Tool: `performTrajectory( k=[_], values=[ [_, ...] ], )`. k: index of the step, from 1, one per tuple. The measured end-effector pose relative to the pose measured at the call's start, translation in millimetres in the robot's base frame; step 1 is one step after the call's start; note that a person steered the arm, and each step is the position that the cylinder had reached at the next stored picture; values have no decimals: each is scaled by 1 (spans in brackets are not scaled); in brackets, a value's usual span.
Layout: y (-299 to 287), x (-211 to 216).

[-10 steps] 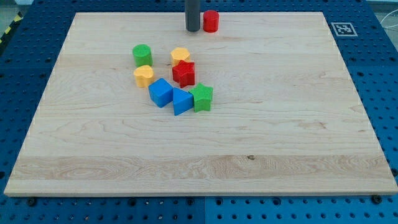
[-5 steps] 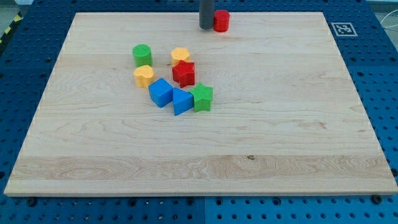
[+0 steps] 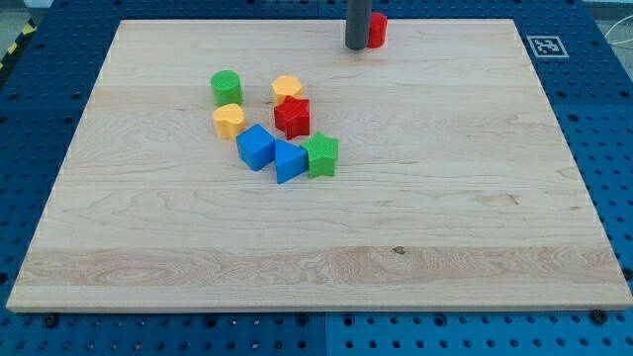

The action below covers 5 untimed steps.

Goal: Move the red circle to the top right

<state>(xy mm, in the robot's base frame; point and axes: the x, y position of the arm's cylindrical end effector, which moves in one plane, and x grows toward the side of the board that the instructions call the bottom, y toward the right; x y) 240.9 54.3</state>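
The red circle [image 3: 376, 30] sits at the tabletop's [image 3: 445, 198] far edge, about one o'clock from the board's centre, with my tip [image 3: 357, 46] touching its nine o'clock side. There are no jaws on this rod, so nothing grips. I'd judge the job partly done: a good stretch toward the two o'clock corner remains.

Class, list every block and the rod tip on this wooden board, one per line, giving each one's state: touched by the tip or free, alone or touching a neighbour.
Red circle block: against my tip.
My tip: at its left.
Green cylinder: free, alone.
Yellow heart: free.
Yellow block: beside red star.
Blue cube, blue wedge, green star: clustered.
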Motion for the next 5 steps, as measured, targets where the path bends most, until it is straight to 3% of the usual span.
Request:
performTrajectory(
  k=[5],
  values=[
    [16,-44]
  ],
)
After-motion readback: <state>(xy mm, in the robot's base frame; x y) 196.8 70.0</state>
